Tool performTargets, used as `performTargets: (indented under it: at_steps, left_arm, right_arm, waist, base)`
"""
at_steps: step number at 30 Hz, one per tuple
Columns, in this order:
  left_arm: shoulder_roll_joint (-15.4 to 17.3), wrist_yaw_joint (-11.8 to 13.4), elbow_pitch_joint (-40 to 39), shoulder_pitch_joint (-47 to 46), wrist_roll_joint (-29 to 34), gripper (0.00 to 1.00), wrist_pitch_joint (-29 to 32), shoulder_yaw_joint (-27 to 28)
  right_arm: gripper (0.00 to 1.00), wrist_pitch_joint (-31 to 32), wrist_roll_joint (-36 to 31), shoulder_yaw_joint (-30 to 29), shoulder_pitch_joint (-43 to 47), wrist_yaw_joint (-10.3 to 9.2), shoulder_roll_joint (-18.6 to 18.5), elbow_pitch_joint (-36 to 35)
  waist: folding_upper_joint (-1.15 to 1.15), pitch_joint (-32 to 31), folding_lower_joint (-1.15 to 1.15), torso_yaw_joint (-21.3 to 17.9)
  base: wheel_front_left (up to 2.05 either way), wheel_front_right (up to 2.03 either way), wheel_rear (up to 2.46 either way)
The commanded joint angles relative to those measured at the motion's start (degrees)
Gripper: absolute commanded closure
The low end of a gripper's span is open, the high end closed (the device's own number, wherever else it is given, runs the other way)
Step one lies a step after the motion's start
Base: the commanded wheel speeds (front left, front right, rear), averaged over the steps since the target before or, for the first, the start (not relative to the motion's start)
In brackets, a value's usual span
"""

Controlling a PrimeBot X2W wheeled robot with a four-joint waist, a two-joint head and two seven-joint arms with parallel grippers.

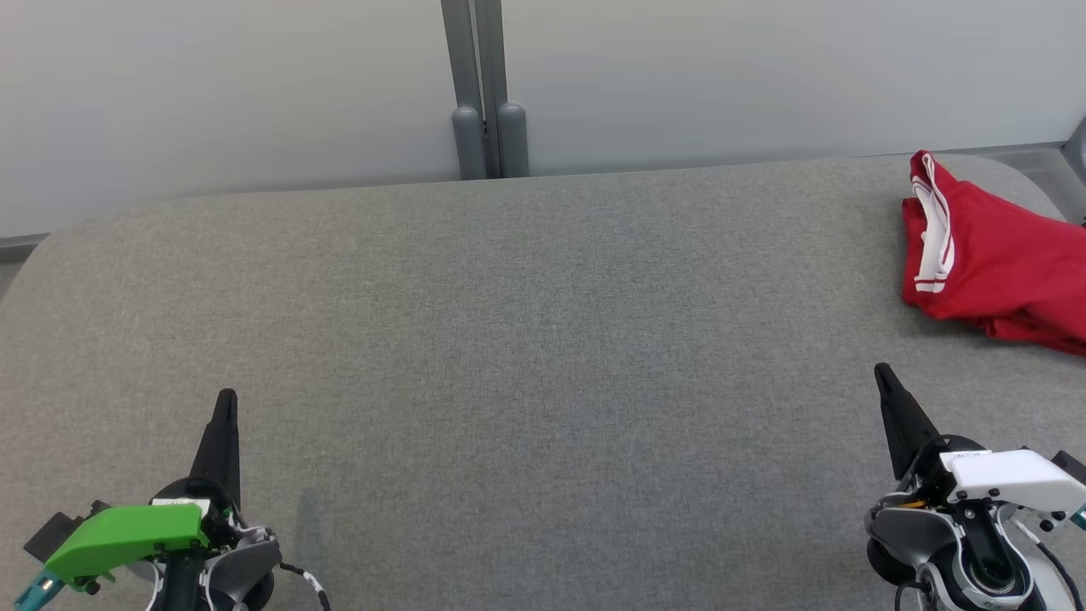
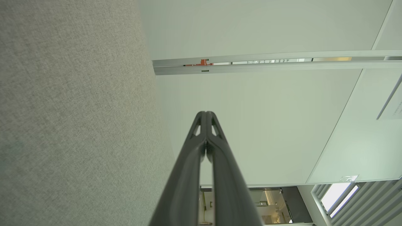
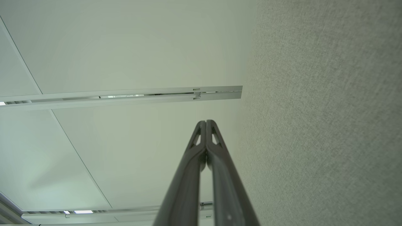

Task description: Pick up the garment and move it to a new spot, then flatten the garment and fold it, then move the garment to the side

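Left fingers [image 1: 222, 441] and right fingers [image 1: 901, 420] pressed together, empty; red garment [image 1: 993, 255] lies far right.

Long dark tapered left fingers [image 1: 222, 441] with a green cover [image 1: 127, 533] — right fingers [image 1: 901, 420] alike, with a white cover [image 1: 1014, 477].

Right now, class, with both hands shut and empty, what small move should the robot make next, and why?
Probably no move: keep both hands still and shut. The garment lies folded and already set aside at the far right of the grey surface.
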Motion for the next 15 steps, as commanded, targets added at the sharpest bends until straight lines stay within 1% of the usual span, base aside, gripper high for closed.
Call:
performTargets:
  at_steps: [1,15]
  left_arm:
    - [0.4,-0.3,-0.1,-0.7,-0.1,1.0,0.3,0.2]
    - [0.4,-0.3,-0.1,-0.7,-0.1,1.0,0.3,0.2]
  right_arm:
    - [1.0,0.2,0.4,-0.1,-0.3,0.02,0.0,0.1]
    - [1.0,0.2,0.4,-0.1,-0.3,0.02,0.0,0.1]
  waist:
    - [0.0,0.0,0.0,0.0]
    - [0.0,0.0,0.0,0.0]
  base:
    - [0.0,0.0,0.0]
    - [0.0,0.0,0.0]
